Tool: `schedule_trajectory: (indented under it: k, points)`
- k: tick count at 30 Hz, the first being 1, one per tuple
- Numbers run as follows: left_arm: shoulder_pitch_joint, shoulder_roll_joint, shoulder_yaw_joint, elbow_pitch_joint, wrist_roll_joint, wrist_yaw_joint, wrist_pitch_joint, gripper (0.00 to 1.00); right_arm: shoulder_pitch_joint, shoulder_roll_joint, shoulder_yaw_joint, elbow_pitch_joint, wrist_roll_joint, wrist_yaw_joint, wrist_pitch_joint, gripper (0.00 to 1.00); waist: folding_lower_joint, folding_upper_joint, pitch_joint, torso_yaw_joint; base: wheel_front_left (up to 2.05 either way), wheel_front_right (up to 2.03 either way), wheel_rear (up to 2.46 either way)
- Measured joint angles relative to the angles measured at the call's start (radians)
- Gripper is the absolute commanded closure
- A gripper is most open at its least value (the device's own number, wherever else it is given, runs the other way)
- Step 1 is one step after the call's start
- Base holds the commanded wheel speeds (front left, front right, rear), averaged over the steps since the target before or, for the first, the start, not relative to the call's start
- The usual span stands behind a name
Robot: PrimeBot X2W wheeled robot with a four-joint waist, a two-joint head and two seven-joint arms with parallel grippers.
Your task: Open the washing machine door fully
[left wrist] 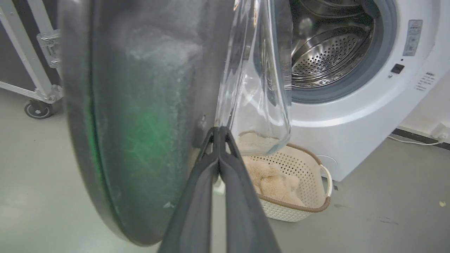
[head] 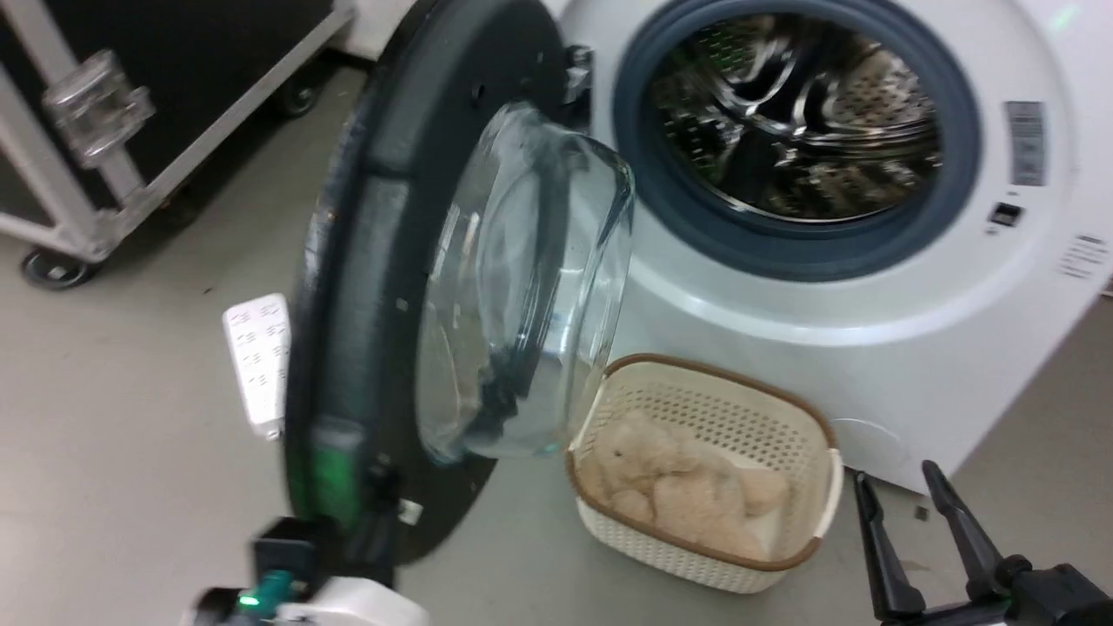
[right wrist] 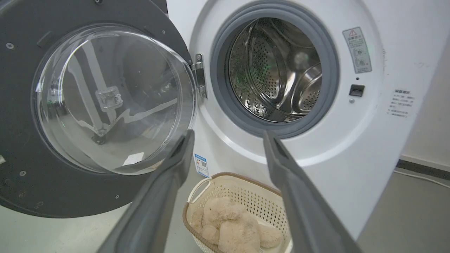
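Note:
The washing machine door (head: 365, 261) stands swung out to about a right angle from the white washing machine (head: 869, 348), and I see it nearly edge-on, its glass bowl (head: 522, 287) bulging to the right. My left gripper (left wrist: 219, 131) is shut, its tips resting against the door's (left wrist: 140, 105) inner face beside the glass. In the head view the left wrist (head: 278, 582) sits low under the door's bottom edge. My right gripper (head: 896, 476) hangs open at the lower right, apart from everything. In the right wrist view it (right wrist: 229, 135) points at the machine's front (right wrist: 351, 140) with nothing between its fingers.
A cream basket (head: 713, 369) with a beige plush toy (head: 678, 487) stands on the floor in front of the machine, just right of the door. A black wheeled case (head: 130, 130) is at the far left. A white power strip (head: 258, 361) lies behind the door.

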Motion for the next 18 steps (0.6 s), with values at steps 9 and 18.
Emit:
schedule_trajectory:
  k: [9,18]
  points:
    - [-0.065,0.076,0.153,-0.007,-0.071,0.013,0.016,1.00,-0.012,-0.040,0.026,-0.012,0.002,0.000,0.000,0.00,0.0001,0.0000,0.099,0.019,0.00,0.00,0.00]
    - [-0.195,0.197,0.301,0.073,-0.145,0.000,0.048,1.00,-0.054,-0.107,0.018,-0.032,0.022,0.000,0.000,0.00,0.0003,0.0000,0.204,-0.010,0.00,0.00,0.00]
